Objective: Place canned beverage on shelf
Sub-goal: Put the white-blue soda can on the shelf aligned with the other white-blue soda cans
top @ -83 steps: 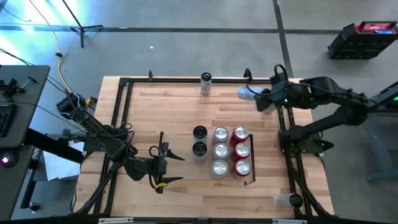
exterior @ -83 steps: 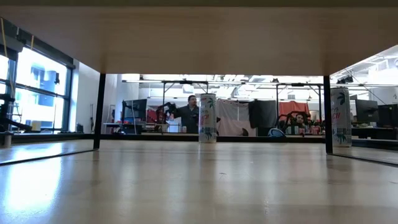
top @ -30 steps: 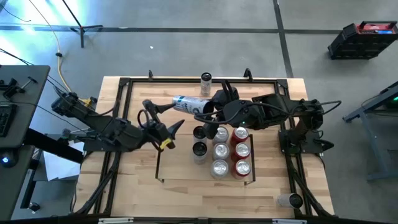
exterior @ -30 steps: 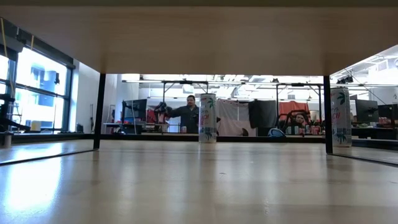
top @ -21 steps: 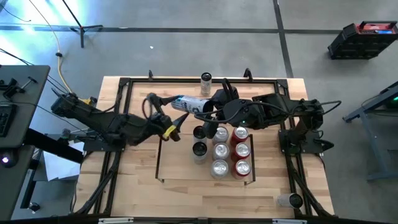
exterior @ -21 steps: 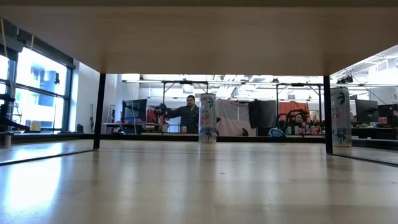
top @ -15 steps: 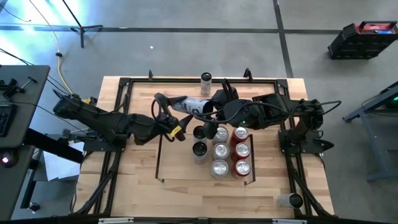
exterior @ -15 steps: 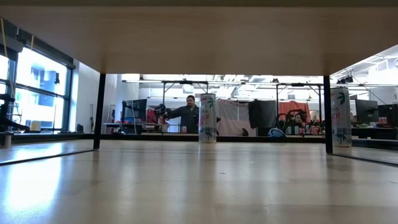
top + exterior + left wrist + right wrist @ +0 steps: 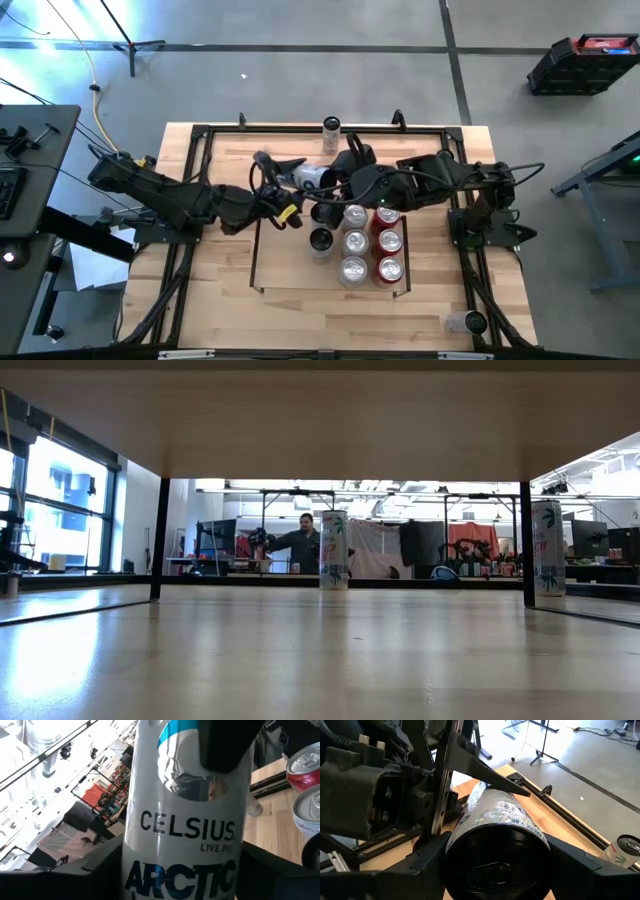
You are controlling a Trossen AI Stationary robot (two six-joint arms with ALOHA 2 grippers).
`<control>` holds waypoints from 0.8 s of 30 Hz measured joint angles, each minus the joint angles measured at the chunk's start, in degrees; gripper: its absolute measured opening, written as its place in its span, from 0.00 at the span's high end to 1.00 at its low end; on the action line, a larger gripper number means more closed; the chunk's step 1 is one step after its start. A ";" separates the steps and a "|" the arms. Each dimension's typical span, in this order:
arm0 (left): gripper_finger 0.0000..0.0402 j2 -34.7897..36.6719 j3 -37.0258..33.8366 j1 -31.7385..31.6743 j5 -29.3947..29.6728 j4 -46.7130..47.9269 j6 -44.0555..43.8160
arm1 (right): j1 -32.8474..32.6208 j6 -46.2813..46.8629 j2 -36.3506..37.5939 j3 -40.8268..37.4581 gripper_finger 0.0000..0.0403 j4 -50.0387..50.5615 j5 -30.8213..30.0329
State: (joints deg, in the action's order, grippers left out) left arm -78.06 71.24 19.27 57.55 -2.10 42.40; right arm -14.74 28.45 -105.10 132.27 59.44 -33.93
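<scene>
A white and blue canned beverage (image 9: 312,177) hangs on its side above the table, just beyond the far end of the shelf (image 9: 285,262). My right gripper (image 9: 336,182) is shut on it. My left gripper (image 9: 284,190) reaches in from the left. Its open fingers stand on either side of the can's middle (image 9: 182,827), and one of them (image 9: 492,776) crosses over the can. Several cans (image 9: 355,242) stand upright in the shelf's right half. Neither gripper shows in the low view. My right gripper pinches the can's round sides near its dark top end (image 9: 496,862) between its two fingers (image 9: 427,862). The fingers come from the table's right, slanting down, and lie along the can. The can is lifted clear, near level, its top end toward the right. Whether my left gripper touches the can, I cannot tell.
A tall can (image 9: 331,131) stands alone at the table's far edge, also in the low view (image 9: 333,550). Another can (image 9: 464,322) sits by the near right corner. Black rails (image 9: 192,200) frame the tabletop. Bare wood lies in the shelf's left half and near the front edge.
My left gripper has gone toward the table's right and far edge, up to the can held by my right gripper. Its fingers now stand around the can's left part and cover it. The can and my right gripper have moved left toward the table's middle, and a little up.
</scene>
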 joint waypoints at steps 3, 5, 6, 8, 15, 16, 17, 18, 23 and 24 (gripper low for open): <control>0.38 0.00 0.00 0.29 0.71 0.70 -0.16 | 0.00 -0.07 0.00 0.00 0.36 0.11 0.78; 0.40 0.00 0.03 0.36 1.31 0.74 -0.19 | 0.00 -0.49 0.00 0.00 0.35 -0.39 1.35; 0.40 0.00 0.04 0.39 1.47 0.76 -0.20 | 0.00 -0.89 0.00 0.00 0.34 -0.60 1.51; 0.40 0.00 0.04 0.68 2.04 0.76 -0.18 | 0.04 -1.52 0.00 0.00 0.31 -0.83 2.08; 0.40 0.39 0.04 3.75 9.61 1.45 3.28 | -0.37 -1.95 1.77 0.00 0.23 -2.18 5.25; 0.40 0.78 0.04 4.60 10.84 1.86 3.31 | -0.94 -2.18 2.38 0.00 0.23 -2.71 4.91; 0.40 1.36 0.04 5.52 12.13 2.51 3.10 | -1.60 -2.91 2.88 0.01 0.22 -3.12 4.06; 0.40 1.99 0.04 6.52 13.45 3.08 2.17 | -2.41 -3.51 3.39 0.04 0.22 -3.55 2.87; 0.40 6.52 0.04 13.47 16.48 11.15 -13.75 | -8.04 -4.51 4.77 0.04 0.22 -3.76 -5.19; 0.40 7.37 0.00 15.14 16.52 12.89 -18.74 | -9.31 -4.49 4.83 0.04 0.22 -3.59 -6.40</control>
State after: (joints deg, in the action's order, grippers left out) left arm -70.69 71.24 34.42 74.08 10.79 23.66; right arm -24.05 23.97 -100.27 132.31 55.86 -40.33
